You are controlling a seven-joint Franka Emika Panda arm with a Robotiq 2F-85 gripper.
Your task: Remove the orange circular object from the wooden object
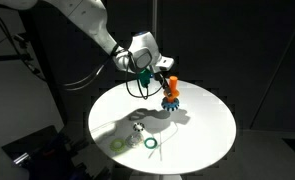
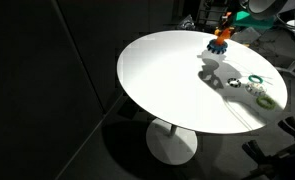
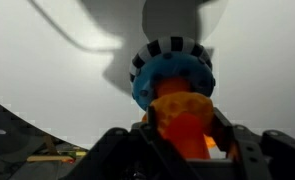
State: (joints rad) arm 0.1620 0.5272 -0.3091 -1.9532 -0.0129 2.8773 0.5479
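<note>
Gripper point(image 3: 183, 140) clamped on the orange circular object point(image 3: 182, 112) — above the blue toothed ring point(image 3: 172, 78), near 12 o'clock on the tabletop point(image 1: 202, 130); green ring point(image 1: 150, 143) and pale yellow ring point(image 1: 120, 145) lie toward 7 o'clock.

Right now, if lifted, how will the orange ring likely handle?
The orange ring looks small and moulded: probably stiff and light. Its bumpy surface might slip between the fingers. It sits above the blue ring, so lifting could drag that along.
</note>
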